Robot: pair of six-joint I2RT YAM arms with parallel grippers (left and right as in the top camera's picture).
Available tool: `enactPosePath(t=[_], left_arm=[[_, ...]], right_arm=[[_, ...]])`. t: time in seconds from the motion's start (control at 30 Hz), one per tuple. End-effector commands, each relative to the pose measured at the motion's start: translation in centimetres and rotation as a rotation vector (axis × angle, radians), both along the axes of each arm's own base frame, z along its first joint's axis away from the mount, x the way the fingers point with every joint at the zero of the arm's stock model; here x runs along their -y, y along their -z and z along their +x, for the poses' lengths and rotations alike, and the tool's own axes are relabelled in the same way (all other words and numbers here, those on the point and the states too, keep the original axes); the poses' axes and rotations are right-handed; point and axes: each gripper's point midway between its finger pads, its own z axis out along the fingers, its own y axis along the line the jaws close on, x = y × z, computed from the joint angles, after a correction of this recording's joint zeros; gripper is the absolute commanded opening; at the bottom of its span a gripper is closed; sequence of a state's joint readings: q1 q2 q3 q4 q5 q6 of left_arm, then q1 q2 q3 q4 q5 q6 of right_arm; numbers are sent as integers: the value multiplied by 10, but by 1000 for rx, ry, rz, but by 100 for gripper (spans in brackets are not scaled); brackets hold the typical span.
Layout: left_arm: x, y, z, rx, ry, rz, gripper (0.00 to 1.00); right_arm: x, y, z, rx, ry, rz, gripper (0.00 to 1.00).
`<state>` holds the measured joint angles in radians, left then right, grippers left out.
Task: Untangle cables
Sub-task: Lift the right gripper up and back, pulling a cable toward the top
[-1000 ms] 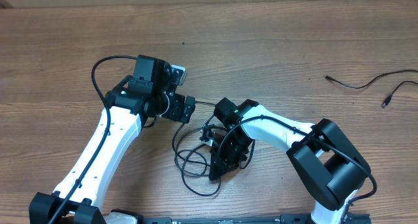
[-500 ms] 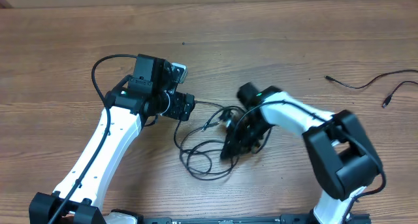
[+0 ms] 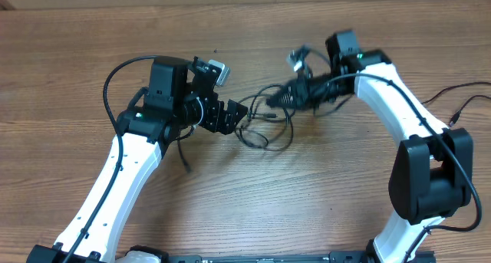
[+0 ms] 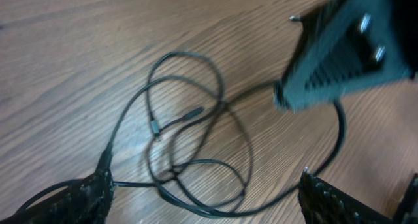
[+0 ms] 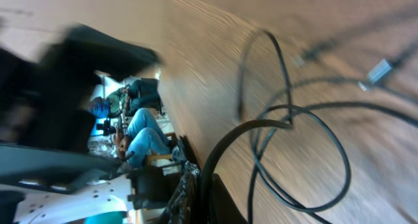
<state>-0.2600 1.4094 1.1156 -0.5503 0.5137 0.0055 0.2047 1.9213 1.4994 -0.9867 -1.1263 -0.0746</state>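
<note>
The cables (image 3: 265, 133) are thin black cords looped together on the wooden table (image 3: 322, 209), between the two arms. My right gripper (image 3: 278, 100) is shut on one cord and holds it up over the loops. In the right wrist view its jaws (image 5: 209, 185) pinch a black cord (image 5: 248, 126) that arcs out over the table. My left gripper (image 3: 229, 116) is open just left of the bundle. In the left wrist view its fingers (image 4: 206, 185) stand wide apart over the loops, with a small plug end (image 4: 183, 117) lying inside them.
Two separate thin black cords lie at the far right, one (image 3: 418, 100) with a small plug and another (image 3: 460, 113) by the table edge. The right gripper's body (image 4: 346, 48) shows at the upper right of the left wrist view.
My right arm has swung from the front middle up and towards the far side, dragging the cable bundle with it towards the table's middle. My left gripper has shifted slightly up and turned.
</note>
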Motion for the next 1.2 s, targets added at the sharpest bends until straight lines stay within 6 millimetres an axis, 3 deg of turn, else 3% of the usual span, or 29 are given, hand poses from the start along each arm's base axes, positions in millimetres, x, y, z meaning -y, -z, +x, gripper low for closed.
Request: enactPosePath(t=[0.0,0.13,0.27,0.43,0.6,0.9,1.17], left_arm=[[7,-22,-2,45,36,-61,88],[8,-30,3,110,55,-53,84],[9,-37,7,168,78,-43,82],[3,-42,20,231,39,-9,83],[-12,-42,36,278,-49,63,85],[-11,-46,38,284,-64,46,85],[-9,-59,46,336,-74,19,95]], right_arm=[[-9,-65,15,166,-26,106,4],[-12,-108,28,293,-33,142,4],[-15,-134,34,315,-23,180,4],[-19,-170,22,353,-112,354,4],[-20,-185,16,349,-155,429,4],[-20,-199,12,343,-198,482,4],[-33,-219,15,360,-236,487,4]])
